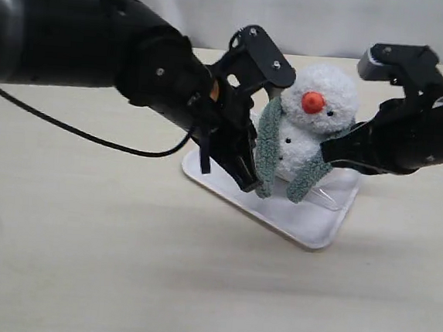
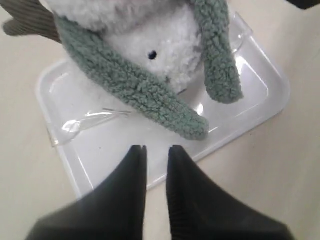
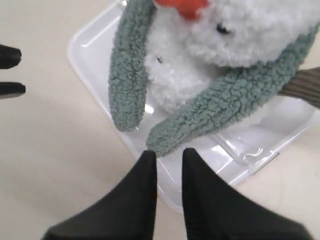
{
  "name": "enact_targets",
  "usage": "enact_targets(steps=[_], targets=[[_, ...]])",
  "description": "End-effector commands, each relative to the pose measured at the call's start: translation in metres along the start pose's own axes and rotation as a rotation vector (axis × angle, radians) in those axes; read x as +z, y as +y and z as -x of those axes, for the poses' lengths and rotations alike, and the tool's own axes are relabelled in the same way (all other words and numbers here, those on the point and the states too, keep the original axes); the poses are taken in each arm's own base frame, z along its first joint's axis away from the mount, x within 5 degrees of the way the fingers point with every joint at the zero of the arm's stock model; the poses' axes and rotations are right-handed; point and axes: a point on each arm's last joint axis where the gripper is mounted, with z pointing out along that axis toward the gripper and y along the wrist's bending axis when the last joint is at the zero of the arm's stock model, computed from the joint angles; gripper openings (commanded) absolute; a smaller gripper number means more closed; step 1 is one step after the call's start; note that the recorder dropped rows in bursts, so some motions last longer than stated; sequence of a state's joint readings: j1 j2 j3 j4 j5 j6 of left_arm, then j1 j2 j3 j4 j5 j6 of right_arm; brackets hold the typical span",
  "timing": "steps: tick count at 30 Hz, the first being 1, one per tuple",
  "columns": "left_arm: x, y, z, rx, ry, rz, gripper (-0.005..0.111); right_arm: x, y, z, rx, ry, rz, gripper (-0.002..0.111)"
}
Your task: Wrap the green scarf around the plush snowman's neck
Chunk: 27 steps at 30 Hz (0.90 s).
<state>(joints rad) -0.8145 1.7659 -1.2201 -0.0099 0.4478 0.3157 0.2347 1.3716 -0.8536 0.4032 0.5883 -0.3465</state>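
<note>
Left gripper [image 2: 156,148] and right gripper [image 3: 169,151] (each slightly parted, empty) just beside green scarf [image 2: 145,95] ends

grey-green scarf [image 1: 267,143], white snowman [image 1: 331,78] w/ orange nose [image 1: 313,102] & blk eyes [image 3: 222,29], white tray [image 1: 309,228], beige table [image 1: 119,266]

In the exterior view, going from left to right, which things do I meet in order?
The left hand → the green scarf hanging end → the plush snowman → the right hand. White tray omitted: it spans the middle.
</note>
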Motion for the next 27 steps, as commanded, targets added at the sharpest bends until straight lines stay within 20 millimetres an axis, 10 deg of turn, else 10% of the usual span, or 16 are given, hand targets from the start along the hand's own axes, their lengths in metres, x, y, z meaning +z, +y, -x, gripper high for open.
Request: enact_targets(steps=[1, 13, 27], targets=[[-0.049, -0.001, -0.004, -0.048, -0.202, 0.059, 0.0, -0.048, 0.011, 0.001, -0.038, -0.141, -0.004, 0.004], [-0.191, -0.015, -0.048, -0.11, -0.755, 0.198, 0.0, -0.164, 0.033, -0.045, -0.104, -0.665, -0.038, 0.004], [-0.262, -0.031, -0.095, -0.162, -0.994, 0.226, 0.0, -0.242, 0.05, -0.105, -0.175, -1.028, -0.034, 0.004]])
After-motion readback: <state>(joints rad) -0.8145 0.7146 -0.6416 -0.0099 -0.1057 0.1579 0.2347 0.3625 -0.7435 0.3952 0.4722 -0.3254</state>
